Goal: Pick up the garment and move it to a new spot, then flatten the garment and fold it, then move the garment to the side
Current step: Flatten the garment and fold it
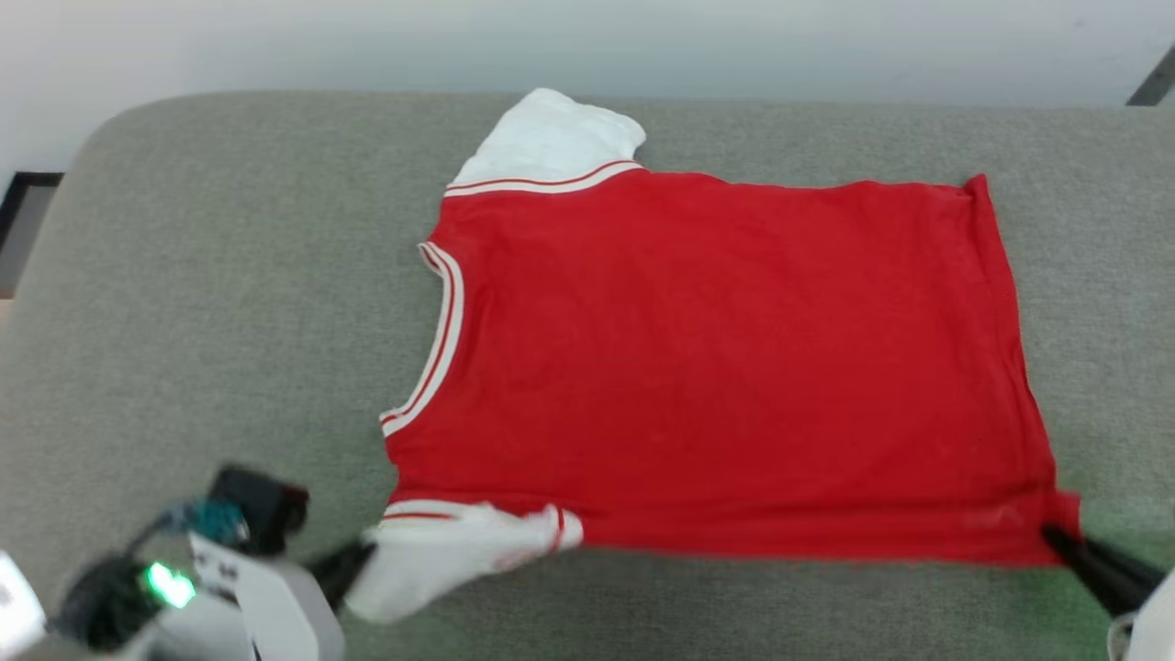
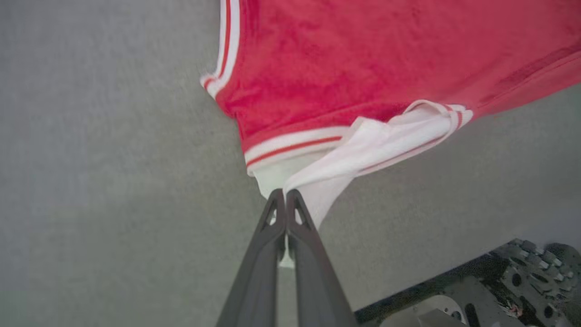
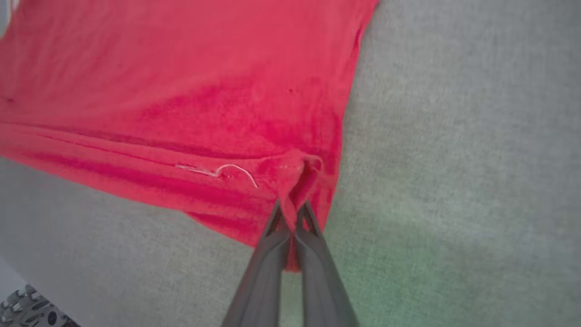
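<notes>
We can read no text, label, brand, number or sign. The garment shows us a plain red face with striped trim. A thin white squiggle near its hem corner forms no letter that we can make out.

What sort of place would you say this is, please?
Probably an indoor room, perhaps a test space: a grey padded fabric surface, a pale wall behind it, and a shirt spread out for folding.
</notes>
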Robot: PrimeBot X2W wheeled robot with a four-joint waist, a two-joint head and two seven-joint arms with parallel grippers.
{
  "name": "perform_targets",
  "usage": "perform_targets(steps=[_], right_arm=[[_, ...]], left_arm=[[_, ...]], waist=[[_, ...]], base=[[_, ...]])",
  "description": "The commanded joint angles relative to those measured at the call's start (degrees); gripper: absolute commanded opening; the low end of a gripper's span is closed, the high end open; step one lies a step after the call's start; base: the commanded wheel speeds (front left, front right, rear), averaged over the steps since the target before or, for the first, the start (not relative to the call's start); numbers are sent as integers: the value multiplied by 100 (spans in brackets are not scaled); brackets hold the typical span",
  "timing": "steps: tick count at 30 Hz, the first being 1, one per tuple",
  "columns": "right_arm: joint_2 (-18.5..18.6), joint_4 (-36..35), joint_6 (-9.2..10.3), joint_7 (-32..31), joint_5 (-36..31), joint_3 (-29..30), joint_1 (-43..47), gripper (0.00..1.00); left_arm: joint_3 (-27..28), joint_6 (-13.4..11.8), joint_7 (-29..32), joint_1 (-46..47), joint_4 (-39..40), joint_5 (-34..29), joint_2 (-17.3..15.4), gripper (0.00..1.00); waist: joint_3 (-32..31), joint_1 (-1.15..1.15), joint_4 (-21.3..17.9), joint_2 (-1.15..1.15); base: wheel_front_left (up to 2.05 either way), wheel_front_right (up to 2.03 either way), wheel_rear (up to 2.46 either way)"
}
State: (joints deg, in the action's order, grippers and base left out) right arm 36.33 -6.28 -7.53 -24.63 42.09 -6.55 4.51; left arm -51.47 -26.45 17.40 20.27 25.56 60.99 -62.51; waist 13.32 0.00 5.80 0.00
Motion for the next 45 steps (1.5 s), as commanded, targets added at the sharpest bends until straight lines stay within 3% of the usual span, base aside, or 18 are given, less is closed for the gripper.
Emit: perform_targets(steps=[1, 4, 7, 14, 21, 27, 37, 41, 42, 43, 44, 45], right_arm=[[-86, -84, 8, -55, -92, 133, -216, 0], [-213, -140, 8, -203, -325, 241, -599, 0], [-321, 11, 8, -328, -539, 234, -1128, 0], [-455, 782, 8, -555, -741, -202, -2332, 0], [-582, 1833, 7, -723, -677, -797, -3194, 0], [-661, 2518, 7, -613, -467, -1293, -3652, 0], [-643, 3156, 7, -511, -93, -1977, -4108, 0], [-600, 3362, 7, -477, 46, -2161, -4247, 0], [-583, 3409, 7, -476, 90, -2191, -4280, 6], [-560, 3438, 7, -464, 115, -2212, -4295, 29], [-540, 3462, 7, -443, 134, -2242, -4323, 47], [-513, 3476, 7, -438, 155, -2273, -4354, 98]], left_arm=[[63, 118, 117, 259, -7, -135, -101, 0], [157, 481, 408, 829, -161, -322, -145, 0], [221, 945, 658, 1473, -479, -479, 64, 0], [66, 2128, 1137, 2855, -2011, -774, 935, 0], [-180, 2877, 1346, 3464, -3719, -651, 1828, 0], [-387, 3186, 1407, 3618, -4878, -527, 2380, 0], [-531, 3307, 1605, 3703, -6212, -258, 2836, 2], [-500, 3339, 1538, 3845, -6489, -190, 2980, 40], [-514, 3347, 1519, 3887, -6520, -221, 2994, 69], [-510, 3355, 1488, 3906, -6543, -209, 3008, 98], [-495, 3360, 1491, 3922, -6570, -168, 3022, 100], [-504, 3364, 1465, 3967, -6572, -196, 3016, 100]], waist=[[59, 0, -101, 0], [130, 0, -206, 0], [216, 0, -287, 0], [462, 0, -401, 0], [642, 0, -478, 0], [734, 0, -501, 0], [721, 0, -524, 0], [649, 0, -496, 0], [621, 0, -484, 0], [587, 0, -472, 0], [547, 0, -461, 0], [508, 0, -446, 0]], base=[[0, 0, 0], [0, 0, 0], [0, 0, 0], [0, 0, 0], [0, 0, 0], [0, 0, 0], [0, 0, 0], [0, 0, 0], [0, 0, 0], [0, 0, 0], [0, 0, 0], [0, 0, 0]])
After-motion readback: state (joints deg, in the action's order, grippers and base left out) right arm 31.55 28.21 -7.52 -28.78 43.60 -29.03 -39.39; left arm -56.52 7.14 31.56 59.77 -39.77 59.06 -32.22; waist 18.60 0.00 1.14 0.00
